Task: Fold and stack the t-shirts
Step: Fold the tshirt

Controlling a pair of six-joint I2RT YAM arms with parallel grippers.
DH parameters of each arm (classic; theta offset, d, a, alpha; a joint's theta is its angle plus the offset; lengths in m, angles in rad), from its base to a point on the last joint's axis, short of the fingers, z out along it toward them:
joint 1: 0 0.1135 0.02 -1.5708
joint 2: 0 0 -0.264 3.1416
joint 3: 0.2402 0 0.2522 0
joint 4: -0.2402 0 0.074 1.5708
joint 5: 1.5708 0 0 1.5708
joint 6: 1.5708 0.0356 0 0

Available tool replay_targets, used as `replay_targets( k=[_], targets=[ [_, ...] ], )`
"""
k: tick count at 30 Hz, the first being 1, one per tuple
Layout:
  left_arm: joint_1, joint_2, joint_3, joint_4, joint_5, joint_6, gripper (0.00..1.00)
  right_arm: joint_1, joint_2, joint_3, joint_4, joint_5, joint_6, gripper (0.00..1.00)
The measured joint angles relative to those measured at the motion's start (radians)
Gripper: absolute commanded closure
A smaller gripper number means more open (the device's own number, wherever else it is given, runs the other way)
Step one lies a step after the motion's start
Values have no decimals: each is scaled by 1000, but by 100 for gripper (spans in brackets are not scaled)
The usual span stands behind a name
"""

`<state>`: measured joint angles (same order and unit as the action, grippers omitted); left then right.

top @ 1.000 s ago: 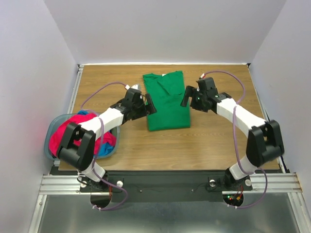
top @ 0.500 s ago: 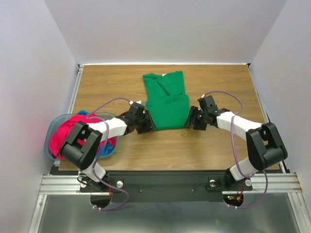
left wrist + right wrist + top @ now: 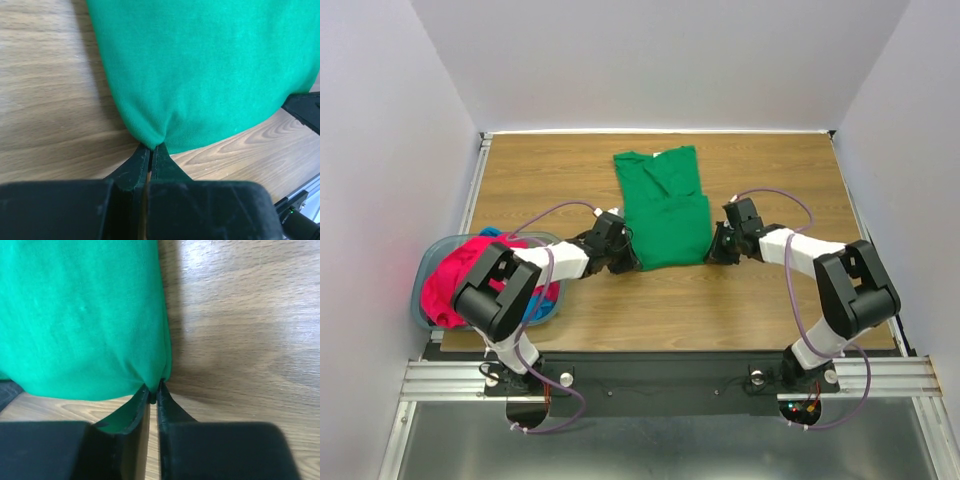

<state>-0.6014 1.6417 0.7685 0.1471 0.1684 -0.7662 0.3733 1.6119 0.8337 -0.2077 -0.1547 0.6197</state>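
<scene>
Left gripper [image 3: 151,148] pinched tight on near left corner of the green t-shirt [image 3: 663,210]. Right gripper [image 3: 153,390] clamped likewise on near right corner.

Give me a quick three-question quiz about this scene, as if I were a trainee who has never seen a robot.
1. True or false: the left pincer and the right pincer are each shut on a near corner of the green t-shirt.
2. Where is the pink-red t-shirt? A under the green one; B in the basket; C held up in the air.
3. Fill in: the green t-shirt lies on the wooden ____.

Key: 1 true; 2 B; 3 table.
</scene>
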Motion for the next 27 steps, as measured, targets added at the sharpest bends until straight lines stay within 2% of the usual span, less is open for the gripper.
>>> replay_targets(
  k=[5, 9, 14, 18, 21, 27],
  targets=[
    [-57, -50, -40, 0, -30, -11, 100, 0, -100, -99, 20, -21, -1, 100],
    [-178, -212, -129, -37, -39, -60, 100, 0, -356, -217, -87, -25, 2, 100],
    [-305, -410, -167, -90, -37, -143, 100, 0, -638, -288, -229, -40, 28, 100],
    [-341, -499, -166, -111, -39, -172, 100, 0, -793, -277, -340, -66, 53, 100],
    [-341, -512, -129, -183, -73, -174, 100, 0, -783, -214, -393, -68, 58, 100],
    [-303, -483, 10, -282, -139, -141, 100, 0, -597, 43, -417, -8, 36, 100]
  ],
)
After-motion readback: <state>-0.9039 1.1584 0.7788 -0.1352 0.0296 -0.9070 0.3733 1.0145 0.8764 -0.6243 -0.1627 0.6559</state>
